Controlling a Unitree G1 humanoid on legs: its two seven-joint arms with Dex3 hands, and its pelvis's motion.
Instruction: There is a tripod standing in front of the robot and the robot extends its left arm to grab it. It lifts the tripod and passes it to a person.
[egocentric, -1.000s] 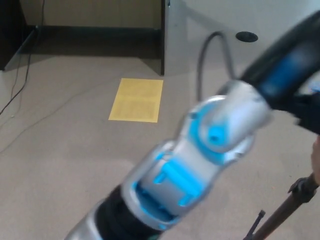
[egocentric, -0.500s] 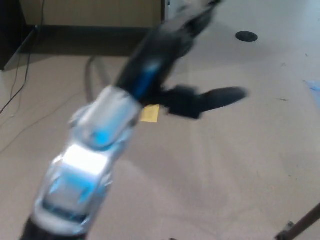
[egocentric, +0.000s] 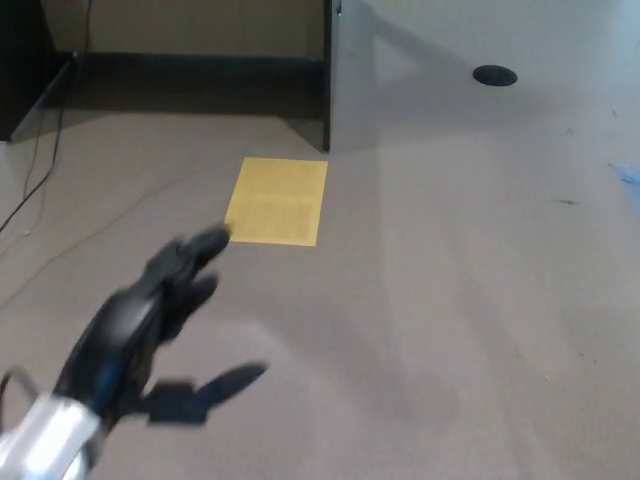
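No tripod shows anywhere in the head view, so its place cannot be told from here. The left hand (egocentric: 150, 330) reaches in from the lower left corner, black and a little blurred, and it holds nothing. Its fingers (egocentric: 195, 250) are spread apart: two thick ones point up and to the right, one above the other, while the thumb (egocentric: 215, 385) juts out lower down toward the right, well apart from them. Behind the hand, at the bottom left edge, a silver wrist section (egocentric: 40, 445) joins it, with a thin dark cable looping at the edge beside it.

Just beyond the uppermost fingertip lies a yellow sheet of paper (egocentric: 277, 200), flat on the floor (egocentric: 450, 300), its near left corner close to that fingertip as seen from above. The floor is a plain grey-beige carpet. Farther past the sheet a dark partition edge (egocentric: 327, 75) stands upright, with a dark baseboard (egocentric: 190, 62) running left from it along the wall. Far to the upper right of the fingers a small round black disc (egocentric: 495, 74) sits in the floor. At the left edge, above the hand, thin cables (egocentric: 40, 170) trail across the carpet. A bit of blue (egocentric: 628, 178) shows at the right edge.
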